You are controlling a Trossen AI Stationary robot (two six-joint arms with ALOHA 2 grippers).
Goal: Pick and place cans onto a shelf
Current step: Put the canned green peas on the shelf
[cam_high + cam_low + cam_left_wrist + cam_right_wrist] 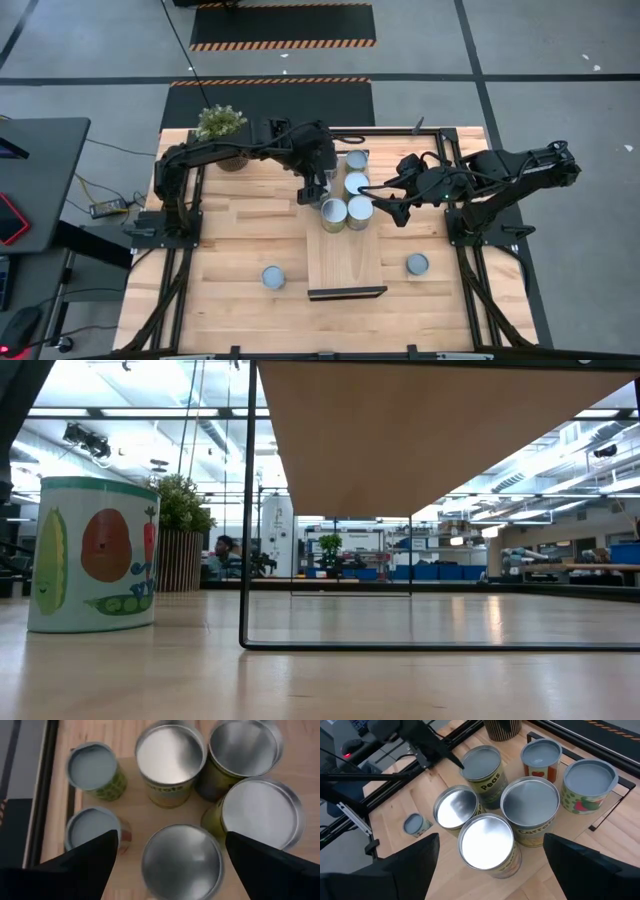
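From overhead we see both dark arms reaching inward over the far end of the shelf point(346, 262), a light board with a dark front edge lying along the middle of the plank table point(230, 300). The left gripper point(312, 192) hangs over the cluster of cans point(346, 196) from the left, its fingers point(87, 862) spread wide either side of a silvery-topped tin and holding nothing. The right gripper point(384, 200) comes in from the right, elbow bent, likewise released, its fingers point(402, 865) splayed above the nearest tin. Six cans stand together on the shelf; two more point(273, 277) sit apart on the tabletop, one each side of the shelf. From table height, we make out only one printed can point(92, 555) and the shelf's underside; just part of a dark arm shows at the upper left edge of that picture. A potted plant point(222, 126) stands behind the left arm.
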